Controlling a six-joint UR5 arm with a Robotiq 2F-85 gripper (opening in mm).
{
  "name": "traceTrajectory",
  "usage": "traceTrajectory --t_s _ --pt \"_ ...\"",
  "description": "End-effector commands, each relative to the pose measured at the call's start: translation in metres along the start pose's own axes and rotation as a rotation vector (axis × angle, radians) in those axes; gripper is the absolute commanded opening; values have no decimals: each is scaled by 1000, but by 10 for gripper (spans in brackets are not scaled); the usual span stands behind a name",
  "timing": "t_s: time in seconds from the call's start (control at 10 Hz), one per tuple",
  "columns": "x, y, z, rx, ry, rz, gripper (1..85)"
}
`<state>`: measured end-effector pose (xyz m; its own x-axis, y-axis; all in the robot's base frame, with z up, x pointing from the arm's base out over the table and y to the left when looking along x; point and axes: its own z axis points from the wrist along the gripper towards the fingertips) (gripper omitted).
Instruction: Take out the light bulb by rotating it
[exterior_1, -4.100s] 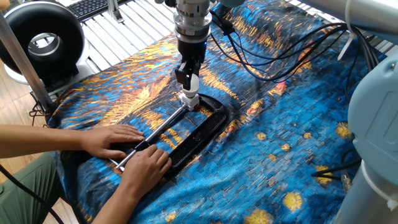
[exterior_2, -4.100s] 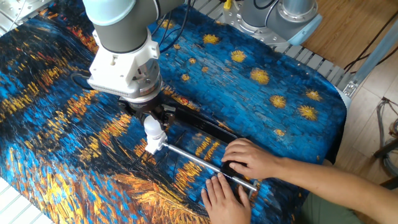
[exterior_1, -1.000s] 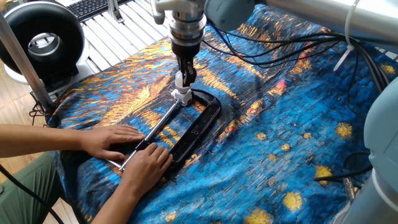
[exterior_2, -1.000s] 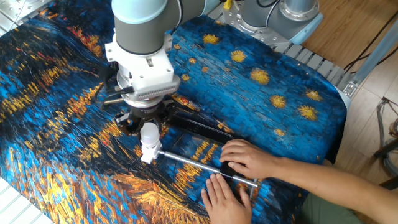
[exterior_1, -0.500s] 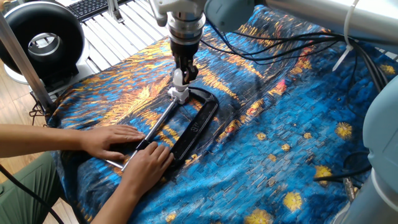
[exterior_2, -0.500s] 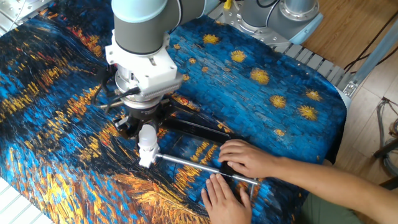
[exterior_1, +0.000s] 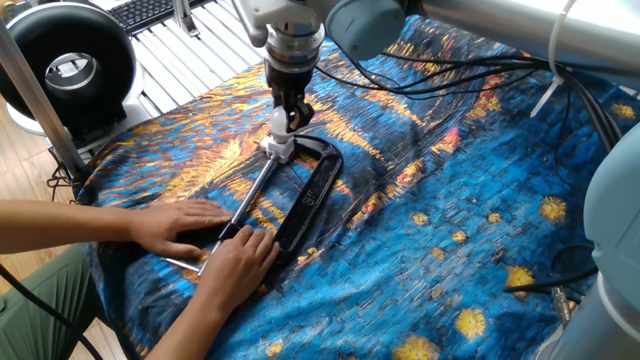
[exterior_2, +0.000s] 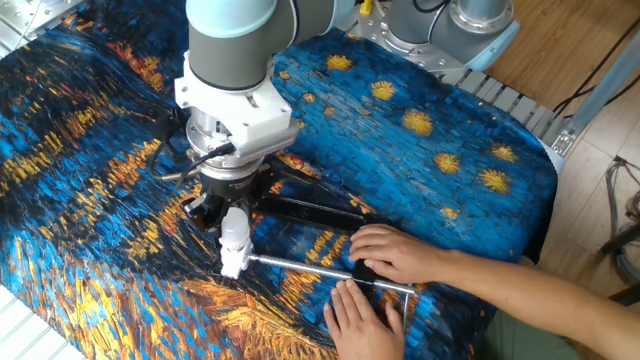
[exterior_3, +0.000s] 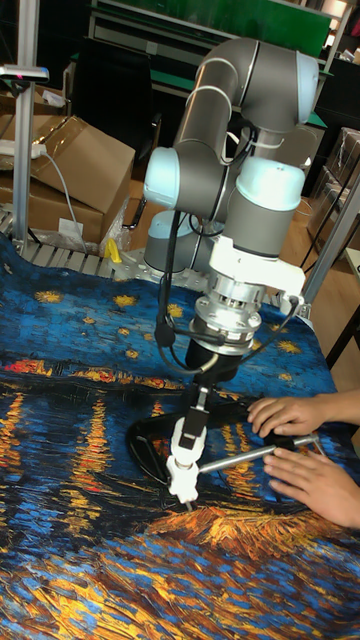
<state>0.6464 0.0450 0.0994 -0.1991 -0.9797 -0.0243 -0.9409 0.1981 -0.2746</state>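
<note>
1. In one fixed view, the gripper (exterior_1: 282, 113) pointed straight down over the painted blue-and-orange cloth (exterior_1: 480, 220), its jaws closed on the light bulb (exterior_1: 279, 124). The bulb stood upright in the white socket (exterior_1: 275, 146) at the far end of a silver rod (exterior_1: 245, 200). A black clamp frame (exterior_1: 310, 195) curved beside the rod. Two human hands (exterior_1: 215, 245) pressed on the rod's near end.

2. In the other fixed view, the bulb (exterior_2: 234, 224) showed white just beneath the black fingers (exterior_2: 214, 207), with the socket (exterior_2: 231, 262) below it joined to the rod (exterior_2: 305, 264). The hands (exterior_2: 385, 262) lay on the rod and frame (exterior_2: 310, 208).

3. In the tall fixed view, the arm leaned down from the right; the gripper (exterior_3: 190, 418) held the bulb (exterior_3: 185, 437) above the socket (exterior_3: 182, 483), tilted slightly.
</note>
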Motion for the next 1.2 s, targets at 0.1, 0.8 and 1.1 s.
traceTrajectory --t_s 0.1,0.8,1.1 --pt "-9 -4 3 11 -32 -49 480" --pt "24 24 -10 -128 40 175 680" --pt "30 51 -26 -230 86 637 670"
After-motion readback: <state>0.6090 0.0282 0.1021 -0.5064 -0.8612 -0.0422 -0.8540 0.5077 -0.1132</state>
